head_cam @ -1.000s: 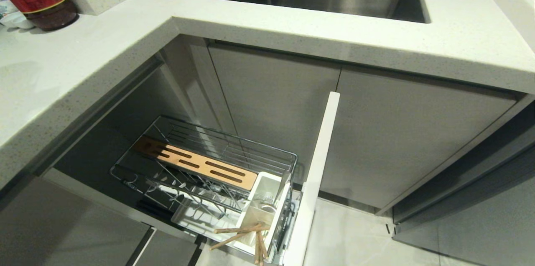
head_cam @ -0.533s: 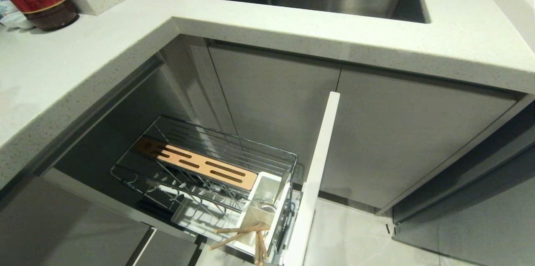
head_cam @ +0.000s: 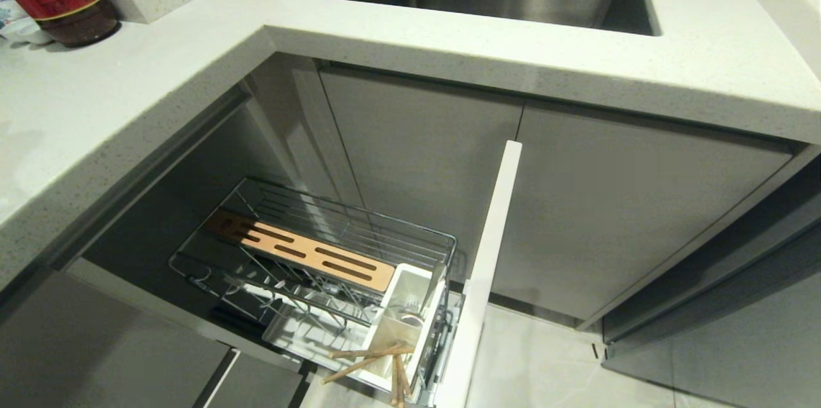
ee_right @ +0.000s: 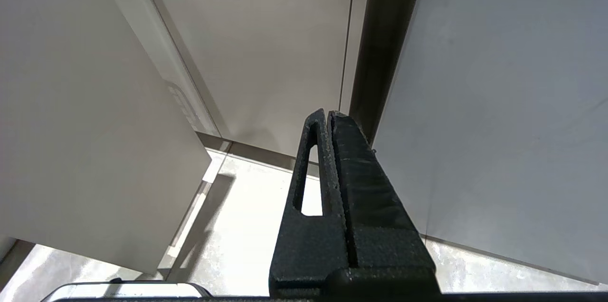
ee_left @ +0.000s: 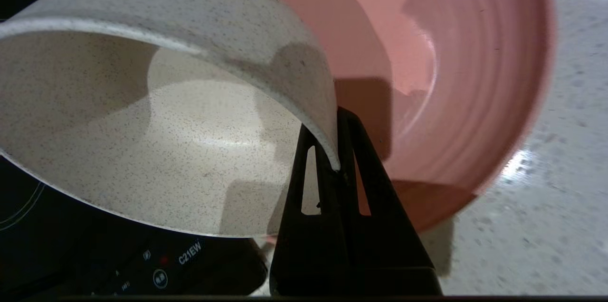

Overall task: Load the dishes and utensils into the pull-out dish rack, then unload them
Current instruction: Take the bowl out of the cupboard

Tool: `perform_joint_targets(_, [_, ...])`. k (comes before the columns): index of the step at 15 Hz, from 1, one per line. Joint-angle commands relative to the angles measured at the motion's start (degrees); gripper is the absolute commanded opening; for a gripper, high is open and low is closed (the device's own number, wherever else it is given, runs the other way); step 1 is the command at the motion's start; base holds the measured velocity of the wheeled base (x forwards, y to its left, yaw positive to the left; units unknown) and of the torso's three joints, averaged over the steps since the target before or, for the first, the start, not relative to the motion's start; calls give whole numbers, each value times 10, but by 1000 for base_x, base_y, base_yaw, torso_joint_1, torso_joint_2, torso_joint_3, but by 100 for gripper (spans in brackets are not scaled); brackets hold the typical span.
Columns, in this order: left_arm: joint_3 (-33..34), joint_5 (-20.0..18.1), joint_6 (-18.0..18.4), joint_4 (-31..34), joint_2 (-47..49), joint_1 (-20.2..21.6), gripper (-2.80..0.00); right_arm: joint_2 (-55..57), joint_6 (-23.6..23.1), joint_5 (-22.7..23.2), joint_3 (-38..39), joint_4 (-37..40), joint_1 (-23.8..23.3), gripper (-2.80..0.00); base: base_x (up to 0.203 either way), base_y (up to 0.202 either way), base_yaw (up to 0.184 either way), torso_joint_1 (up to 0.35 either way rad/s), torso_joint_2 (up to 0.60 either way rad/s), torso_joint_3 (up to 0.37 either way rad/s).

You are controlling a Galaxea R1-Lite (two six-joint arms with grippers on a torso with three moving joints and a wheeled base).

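Left wrist view is showing our left gripper [ee_left: 335, 150] pinching the rim of the off-white bowl [ee_left: 156, 140], one finger inside and one outside the wall. We are holding the bowl tilted above the pink plate [ee_left: 456, 69], which is lying on the speckled counter [ee_left: 565, 188] beside a black cooktop [ee_left: 142, 264]. Our right gripper [ee_right: 330, 124] is hanging near the grey cabinet doors [ee_right: 266, 45] with its fingers pressed together on nothing. Neither arm is showing in the head view, where the pull-out dish rack [head_cam: 308, 247] is standing drawn out below the counter, the chopsticks [head_cam: 372, 360] leaning in its white utensil holder [head_cam: 404, 312].
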Motion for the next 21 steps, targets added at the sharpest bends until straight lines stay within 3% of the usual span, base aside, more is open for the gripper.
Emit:
perform_joint_targets(1, [4,0,10,4,22,-2,-280,0,0,0,15,0,0,-280,0,0,0,0,0,0])
perform_joint_targets(9, [8,-1,15,13,27,-14,-280,0,0,0,15,0,0,-280,0,0,0,0,0,0])
perform_joint_targets(10, [4,-1,13,11,26,-15,0,0,0,0,15,0,0,-280,0,0,0,0,0,0])
perform_joint_targets(17, [5,-1,2,-17,16,-6,0,0,0,0,15,0,0,-280,0,0,0,0,0,0])
perform_joint_targets(19, [5,-1,-26,-44,3,3,0,0,0,0,16,0,0,-280,0,0,0,0,0,0])
perform_joint_targets(21, [8,-3,-65,-111,-18,5,0,0,0,0,15,0,0,-280,0,0,0,0,0,0])
